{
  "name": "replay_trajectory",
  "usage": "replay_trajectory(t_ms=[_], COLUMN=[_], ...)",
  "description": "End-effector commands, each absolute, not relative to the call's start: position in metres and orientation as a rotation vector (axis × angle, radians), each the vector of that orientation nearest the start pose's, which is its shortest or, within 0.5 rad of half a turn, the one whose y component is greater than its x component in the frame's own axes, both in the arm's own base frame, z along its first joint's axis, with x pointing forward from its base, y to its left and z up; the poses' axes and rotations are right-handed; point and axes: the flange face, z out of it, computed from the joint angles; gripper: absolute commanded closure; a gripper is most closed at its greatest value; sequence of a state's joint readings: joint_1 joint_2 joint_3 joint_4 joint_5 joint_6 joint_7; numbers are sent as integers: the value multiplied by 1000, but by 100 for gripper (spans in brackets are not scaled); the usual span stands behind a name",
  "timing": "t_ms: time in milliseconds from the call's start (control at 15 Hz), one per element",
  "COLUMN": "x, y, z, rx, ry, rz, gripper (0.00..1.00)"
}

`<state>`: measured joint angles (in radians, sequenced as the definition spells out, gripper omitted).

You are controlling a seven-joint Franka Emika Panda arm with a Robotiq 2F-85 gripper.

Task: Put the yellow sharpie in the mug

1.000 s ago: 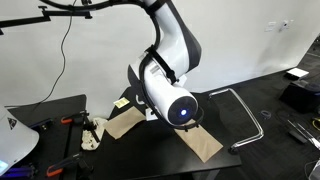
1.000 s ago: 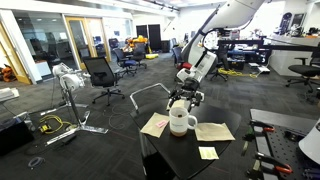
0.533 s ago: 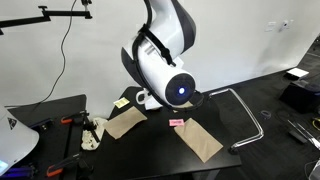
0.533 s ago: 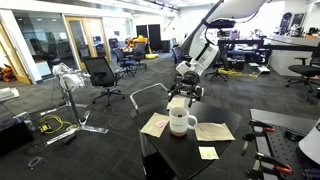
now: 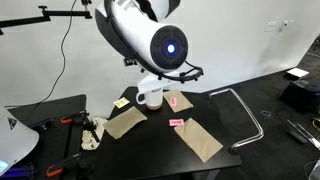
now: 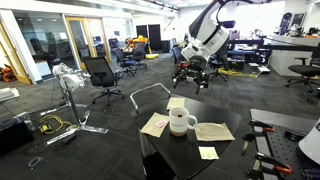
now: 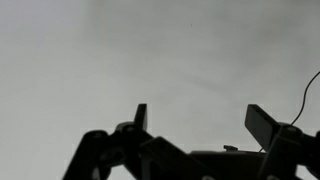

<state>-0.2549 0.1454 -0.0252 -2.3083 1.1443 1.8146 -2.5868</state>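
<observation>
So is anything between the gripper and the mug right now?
Nothing visible. The gripper hangs open, high above the mug, with only air between them. I cannot make out the yellow sharpie in any view.

Mug [image 6: 180,121] mouth clear from above, open air over it. Gripper [image 6: 192,79] high in frame, upper centre, well apart. Papers [image 6: 213,131] lie flat around the base, no barrier. Bent metal tube [image 5: 243,105] stands off at right.

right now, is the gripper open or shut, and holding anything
gripper: open, holding nothing
</observation>
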Motion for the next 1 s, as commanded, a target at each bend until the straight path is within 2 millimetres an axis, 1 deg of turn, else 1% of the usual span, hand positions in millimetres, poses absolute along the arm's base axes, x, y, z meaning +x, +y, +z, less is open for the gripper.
replay_trajectory(t_ms=[0, 267, 533, 667, 733, 933], x=[465, 462, 457, 453, 465, 465], y=[-53, -47, -43, -37, -42, -40], z=[324, 351, 369, 370, 362, 361], rx=[-1512, -1482, -1463, -1429, -1450, -1444], ry=[-1665, -1712, -1742, -1738, -1748, -1747], rz=[-1096, -1116, -1133, -1123, -1144, -1140], gripper=[0, 0, 0, 0, 0, 0])
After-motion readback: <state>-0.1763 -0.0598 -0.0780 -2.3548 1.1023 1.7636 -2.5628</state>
